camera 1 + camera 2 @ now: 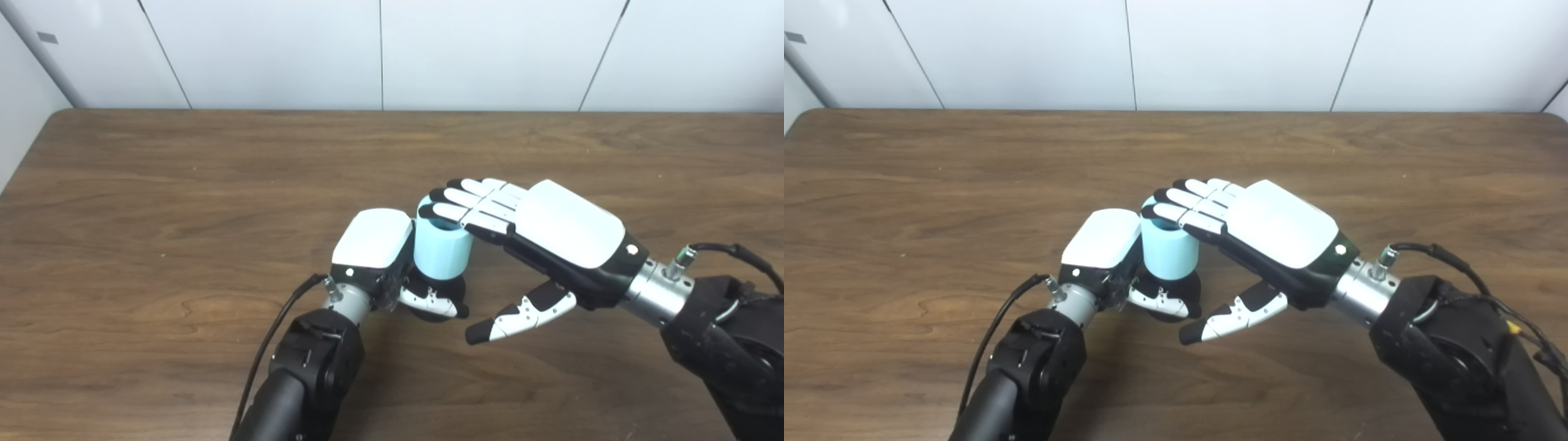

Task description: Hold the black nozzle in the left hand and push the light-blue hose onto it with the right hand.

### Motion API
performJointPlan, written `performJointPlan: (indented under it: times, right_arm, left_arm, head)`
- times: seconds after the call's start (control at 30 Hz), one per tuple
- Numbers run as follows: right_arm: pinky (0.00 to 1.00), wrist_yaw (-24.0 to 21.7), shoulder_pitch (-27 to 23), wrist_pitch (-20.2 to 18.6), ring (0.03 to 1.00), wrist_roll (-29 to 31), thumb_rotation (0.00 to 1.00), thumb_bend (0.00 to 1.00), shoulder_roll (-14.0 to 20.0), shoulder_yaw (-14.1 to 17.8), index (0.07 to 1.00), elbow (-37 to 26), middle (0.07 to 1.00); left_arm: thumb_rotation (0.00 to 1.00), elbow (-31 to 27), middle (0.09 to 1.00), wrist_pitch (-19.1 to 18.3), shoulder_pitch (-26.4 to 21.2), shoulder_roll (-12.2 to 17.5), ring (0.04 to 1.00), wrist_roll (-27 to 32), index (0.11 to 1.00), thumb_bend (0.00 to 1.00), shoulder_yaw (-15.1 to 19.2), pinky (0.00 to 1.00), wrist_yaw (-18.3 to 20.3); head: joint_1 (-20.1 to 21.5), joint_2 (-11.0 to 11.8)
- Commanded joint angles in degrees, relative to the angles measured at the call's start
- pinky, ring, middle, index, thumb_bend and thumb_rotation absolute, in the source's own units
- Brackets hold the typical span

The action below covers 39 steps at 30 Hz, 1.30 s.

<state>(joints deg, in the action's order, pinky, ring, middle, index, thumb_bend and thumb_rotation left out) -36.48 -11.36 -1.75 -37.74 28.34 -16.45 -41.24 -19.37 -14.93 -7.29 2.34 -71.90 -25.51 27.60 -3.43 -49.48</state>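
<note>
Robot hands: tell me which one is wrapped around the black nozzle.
The left robot hand. It is curled around the black nozzle under the light-blue hose. The right robot hand is spread flat, fingertips over the hose's top.

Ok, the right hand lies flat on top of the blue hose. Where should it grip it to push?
Probably the light-blue hose by its bare right-facing wall, coming from the right. It stands upright on the black nozzle, and the left hand blocks its left side. Right hand is open above.
</note>
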Motion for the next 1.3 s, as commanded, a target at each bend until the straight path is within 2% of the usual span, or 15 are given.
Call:
performJointPlan:
  times: [0.0,0.4,0.93,1.27]
  right_arm:
    - [0.91,-5.0,2.5,-0.7,0.946,-1.3,0.83,0.6,2.5,-1.8,0.886,2.0,0.925]
    - [0.91,-5.7,3.8,-1.4,0.957,-1.7,0.81,0.59,2.3,-2.8,0.893,1.9,0.937]
    - [0.92,-3.9,4.2,-0.8,0.963,-1.4,0.82,0.59,2.6,-2.9,0.906,3.1,0.94]
    - [0.92,-4.4,4.1,-0.5,0.968,-3.3,0.87,0.6,2.6,-4.0,0.912,3.8,0.949]
  left_arm:
    - [0.0,-0.6,0.526,-0.2,0.3,0.4,0.684,-1.1,0.464,0.52,-0.2,0.85,2.1]
    - [0.0,-0.8,0.524,-0.1,0.4,0.4,0.68,-1.1,0.465,0.52,-0.3,0.85,2.1]
    - [0.0,-0.6,0.522,-0.1,0.4,0.3,0.681,-0.9,0.467,0.52,-0.2,0.85,1.7]
    - [0.0,-0.7,0.523,-0.1,0.4,0.3,0.677,-0.5,0.465,0.52,0.0,0.85,1.7]
  head:
    - [-0.1,-0.1]
    - [-0.1,-0.3]
    - [-0.1,-0.2]
    - [-0.1,-0.1]
